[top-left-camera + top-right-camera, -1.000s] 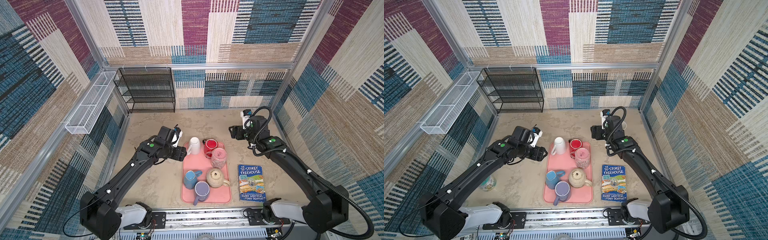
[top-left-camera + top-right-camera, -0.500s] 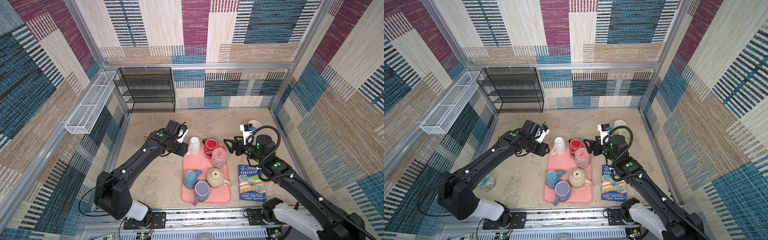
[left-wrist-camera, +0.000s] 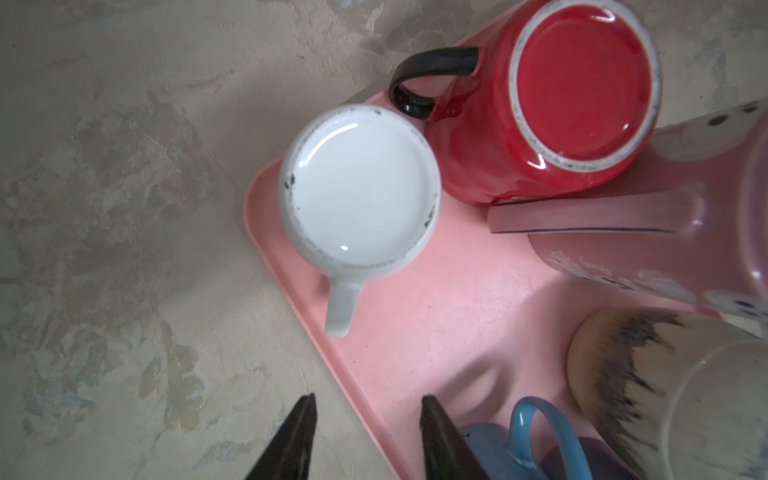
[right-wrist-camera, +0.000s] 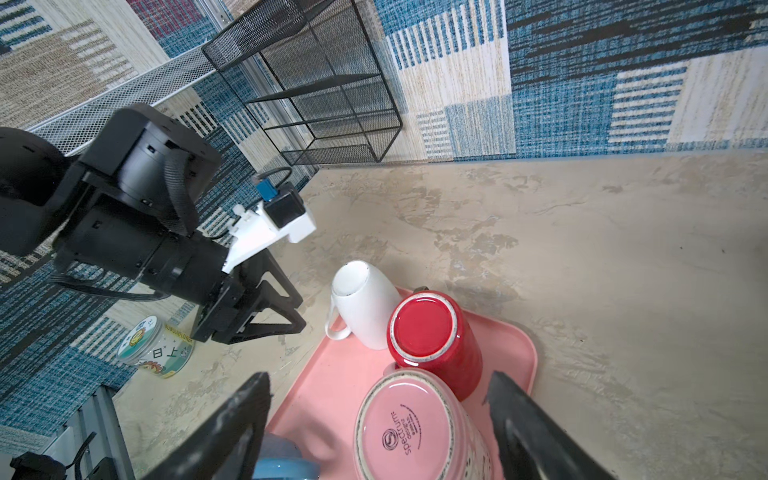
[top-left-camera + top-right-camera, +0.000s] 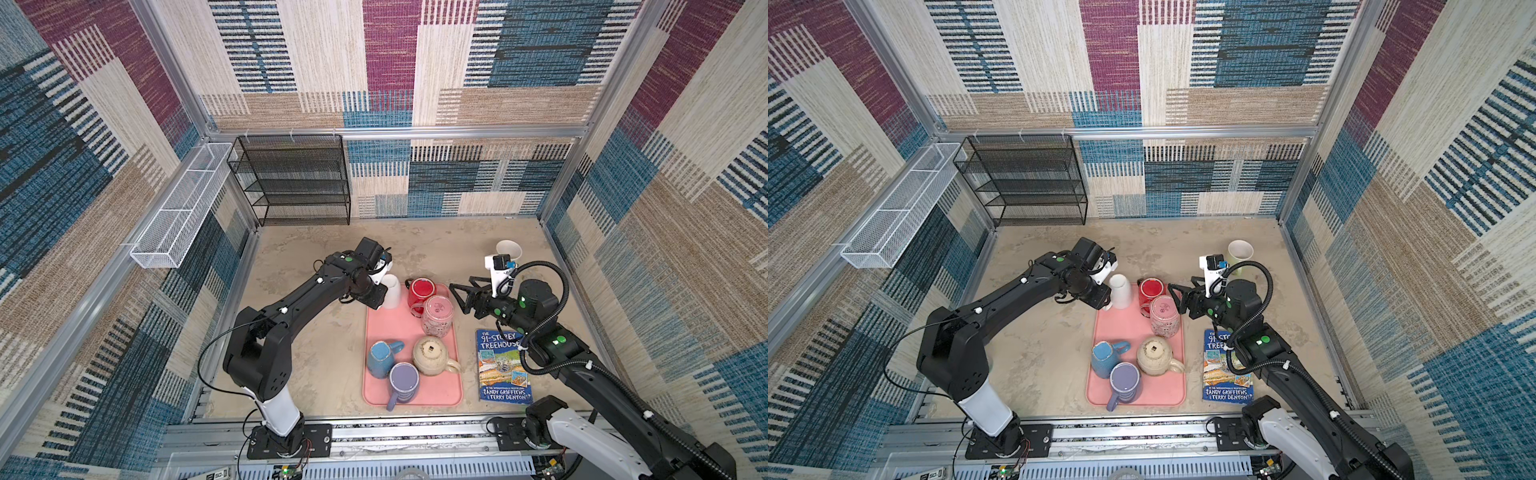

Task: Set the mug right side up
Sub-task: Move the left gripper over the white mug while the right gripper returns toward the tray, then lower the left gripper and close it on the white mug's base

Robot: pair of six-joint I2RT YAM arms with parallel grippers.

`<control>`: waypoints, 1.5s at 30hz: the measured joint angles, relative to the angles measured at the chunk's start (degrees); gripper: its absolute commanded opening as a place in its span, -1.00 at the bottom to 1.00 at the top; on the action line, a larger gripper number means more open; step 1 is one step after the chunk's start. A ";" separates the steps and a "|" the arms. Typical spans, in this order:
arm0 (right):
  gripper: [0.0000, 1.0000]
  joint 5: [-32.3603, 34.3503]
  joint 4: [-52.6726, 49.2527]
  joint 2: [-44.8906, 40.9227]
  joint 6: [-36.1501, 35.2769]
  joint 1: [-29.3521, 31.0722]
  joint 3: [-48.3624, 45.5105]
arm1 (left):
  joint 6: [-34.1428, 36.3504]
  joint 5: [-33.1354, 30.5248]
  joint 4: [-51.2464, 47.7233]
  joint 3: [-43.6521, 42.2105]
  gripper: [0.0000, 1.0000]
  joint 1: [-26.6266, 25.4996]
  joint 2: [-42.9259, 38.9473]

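Observation:
Several mugs stand bottom up on the pink tray (image 5: 392,332). At its far left corner is a white mug (image 5: 390,291) (image 3: 359,187), its handle pointing at my left gripper (image 5: 376,298) (image 3: 368,409). That gripper hovers over the tray's edge, a short way from the handle, jaws apart with nothing between them. A red mug (image 5: 422,290) (image 4: 428,328) and a pink mug (image 5: 437,316) (image 4: 409,432) stand beside it. My right gripper (image 5: 457,298) (image 4: 376,390) is wide open, and hovers above and just right of the pink mug.
Blue (image 5: 380,359), purple (image 5: 404,380) and beige (image 5: 432,355) mugs fill the tray's near half. A book (image 5: 503,365) lies right of the tray. A cream cup (image 5: 509,249) stands upright at the back right. A black rack (image 5: 299,178) stands at the back left. A round tin (image 4: 156,347) sits under the left arm.
My right arm swung from the back right corner to the pink mug, leaving the cream cup behind. The left gripper moved toward the white mug and its jaws narrowed.

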 measured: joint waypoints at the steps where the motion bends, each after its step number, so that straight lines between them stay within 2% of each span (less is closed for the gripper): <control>1: 0.69 -0.04 0.17 -0.15 0.00 0.00 -0.15 | 0.09 -0.17 0.00 0.57 -0.19 -0.13 0.94; 17: 0.71 -1.68 1.60 -1.66 0.00 0.00 -1.29 | 1.29 -5.73 0.17 4.48 -0.31 -0.59 8.81; 31: 0.71 -1.84 2.40 -0.09 -0.04 0.00 -1.99 | 1.29 -6.12 0.17 6.58 -0.41 -0.57 11.58; 45: 0.71 -1.49 2.91 0.07 -0.04 0.00 -1.99 | 1.29 -7.21 -0.04 7.91 -0.71 -0.59 13.20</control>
